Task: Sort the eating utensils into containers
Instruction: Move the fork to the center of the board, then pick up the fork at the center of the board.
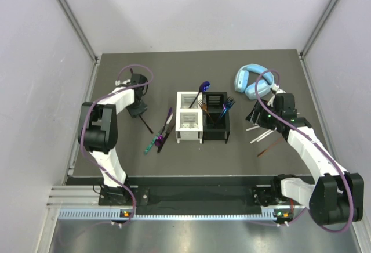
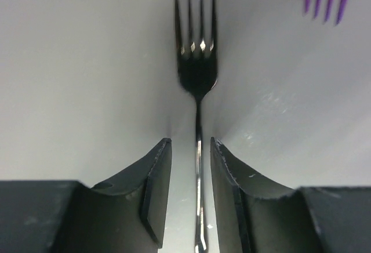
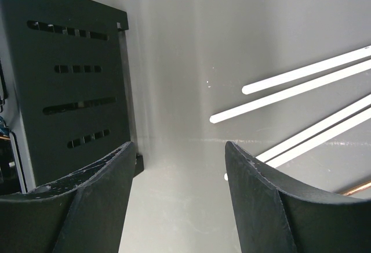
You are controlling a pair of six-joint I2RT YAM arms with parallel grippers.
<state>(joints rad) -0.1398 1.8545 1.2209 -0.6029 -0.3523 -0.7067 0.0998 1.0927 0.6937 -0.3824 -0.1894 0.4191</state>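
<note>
Left gripper (image 2: 191, 144): your jaws stand a little apart, one on each side of the thin handle. They hold nothing yet.
Black fork (image 2: 197, 76): it lies flat on the table (image 2: 75, 61), mid frame in the wrist view, prongs toward the top.
Good grab: keep the handle in the middle, get low, then squeeze slowly so it does not roll.
Black caddy (image 1: 215, 137): center of the top view, with a blue fork (image 1: 227, 107) in it. Likely this fork's home.
Right gripper (image 3: 179, 166): wide open, empty, near the white sticks (image 3: 290, 79).
</note>
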